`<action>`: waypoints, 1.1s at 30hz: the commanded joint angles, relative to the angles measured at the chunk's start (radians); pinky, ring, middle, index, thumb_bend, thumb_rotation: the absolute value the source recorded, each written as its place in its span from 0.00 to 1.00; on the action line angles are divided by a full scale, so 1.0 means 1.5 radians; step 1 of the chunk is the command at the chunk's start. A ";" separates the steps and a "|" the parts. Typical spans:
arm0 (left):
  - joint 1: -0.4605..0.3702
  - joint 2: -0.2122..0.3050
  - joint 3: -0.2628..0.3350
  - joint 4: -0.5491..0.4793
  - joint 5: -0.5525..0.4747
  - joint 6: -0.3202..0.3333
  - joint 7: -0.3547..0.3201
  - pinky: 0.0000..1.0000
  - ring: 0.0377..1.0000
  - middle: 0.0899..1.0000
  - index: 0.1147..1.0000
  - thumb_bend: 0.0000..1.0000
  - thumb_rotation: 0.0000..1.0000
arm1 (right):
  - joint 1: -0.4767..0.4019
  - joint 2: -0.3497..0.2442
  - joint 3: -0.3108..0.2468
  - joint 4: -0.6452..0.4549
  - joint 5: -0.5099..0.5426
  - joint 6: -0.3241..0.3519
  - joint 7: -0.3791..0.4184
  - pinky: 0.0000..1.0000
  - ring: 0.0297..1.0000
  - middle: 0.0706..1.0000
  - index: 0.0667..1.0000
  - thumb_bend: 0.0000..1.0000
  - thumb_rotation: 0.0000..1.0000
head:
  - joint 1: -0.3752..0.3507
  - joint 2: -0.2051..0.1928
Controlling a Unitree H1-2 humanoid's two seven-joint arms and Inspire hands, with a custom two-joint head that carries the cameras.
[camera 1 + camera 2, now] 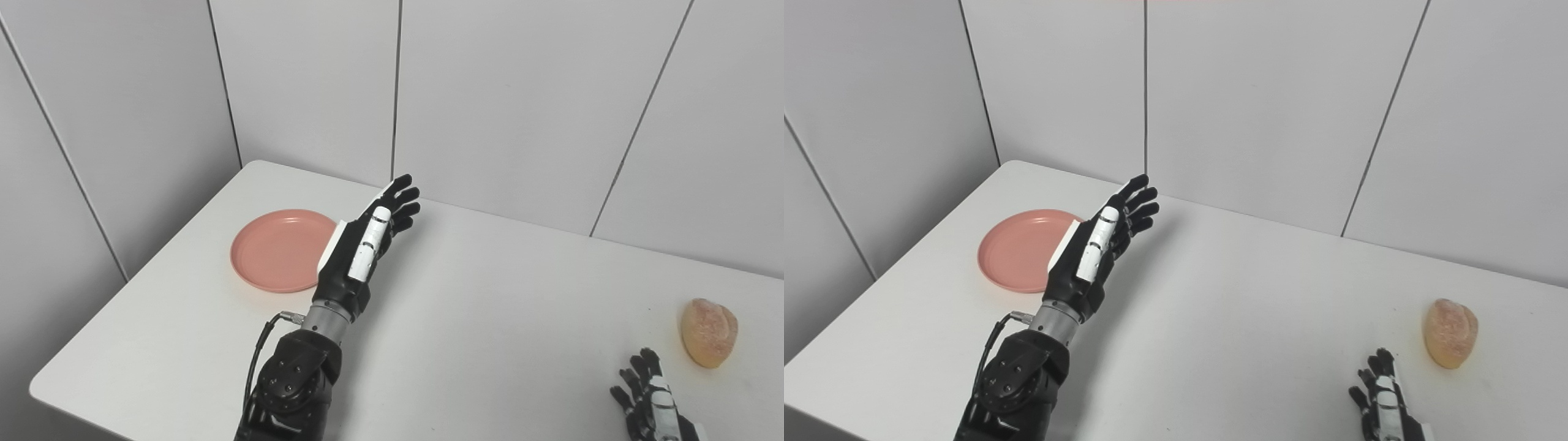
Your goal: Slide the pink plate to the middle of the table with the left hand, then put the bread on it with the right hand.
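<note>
The pink plate (278, 248) lies flat on the white table (490, 306) toward its far left corner. My left hand (367, 242) is raised above the table just right of the plate, open, fingers stretched out and pointing toward the wall; it hides a sliver of the plate's right rim. The bread (708, 332), a light brown roll, sits near the table's right side. My right hand (652, 401) is low at the bottom right, just short of the bread, open with fingers spread and holding nothing.
Grey wall panels (490, 92) close in the table at the back and left. The table's left edge (141, 275) runs close to the plate. A black cable (260, 346) loops off the left wrist.
</note>
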 commanded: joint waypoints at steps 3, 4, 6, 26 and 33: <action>-0.055 0.029 0.025 0.000 -0.001 -0.005 0.010 0.87 0.86 0.86 0.83 0.44 1.00 | -0.009 -0.008 -0.005 -0.010 0.008 -0.012 0.005 1.00 1.00 1.00 1.00 0.13 1.00 | 0.003 -0.002; -0.063 0.040 0.031 0.004 -0.003 -0.006 0.007 0.87 0.87 0.86 0.84 0.43 1.00 | -0.008 -0.008 -0.005 -0.011 0.009 -0.010 0.005 1.00 1.00 1.00 1.00 0.13 1.00 | 0.004 -0.006; -0.074 0.053 0.040 0.010 -0.005 -0.005 0.006 0.87 0.87 0.87 0.85 0.43 1.00 | -0.007 -0.009 -0.005 -0.010 0.010 -0.010 0.005 1.00 1.00 1.00 1.00 0.13 1.00 | 0.004 -0.009; -0.144 0.146 0.165 0.109 -0.057 -0.013 0.040 0.86 0.86 0.85 0.83 0.39 1.00 | -0.008 -0.014 -0.008 0.000 0.012 -0.024 0.006 1.00 1.00 1.00 1.00 0.13 1.00 | 0.021 -0.014; -0.158 0.185 0.191 0.162 -0.068 -0.021 0.042 0.85 0.84 0.83 0.79 0.40 1.00 | -0.009 -0.015 -0.013 0.003 0.023 -0.026 0.012 1.00 1.00 1.00 1.00 0.13 1.00 | 0.025 -0.014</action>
